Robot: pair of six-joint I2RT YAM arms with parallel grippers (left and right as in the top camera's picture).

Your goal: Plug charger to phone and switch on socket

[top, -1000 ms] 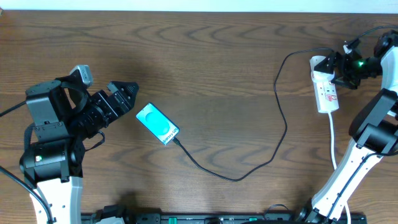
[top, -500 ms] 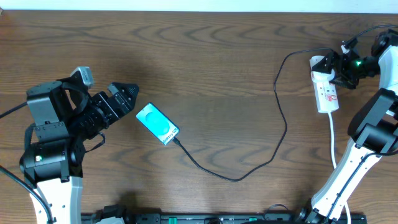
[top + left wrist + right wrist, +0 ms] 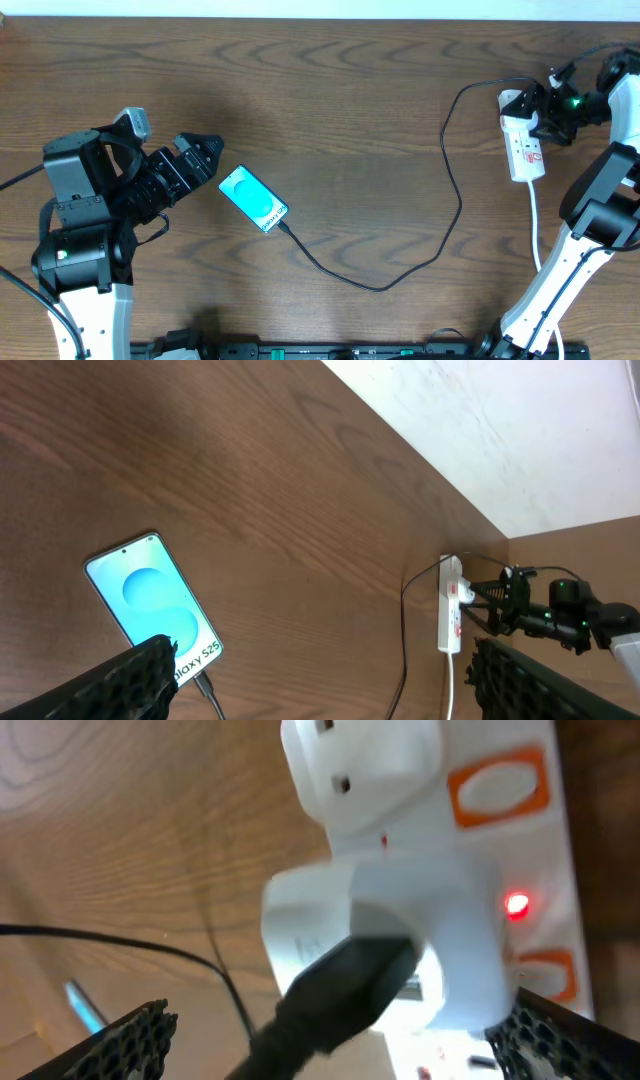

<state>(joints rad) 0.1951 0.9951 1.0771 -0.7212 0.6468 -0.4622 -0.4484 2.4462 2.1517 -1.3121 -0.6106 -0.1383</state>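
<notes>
I'm seeing a dark brown wooden table with wavy, darker grain running across it. The small rectangular phone shows a bright cyan screen with white patches and a thin dark edge. The long thin charger cable is black. The narrow oblong power strip is white. Up close its switches look orange-rimmed rather than red, though that view is blurred, and a small lamp glows red.
</notes>
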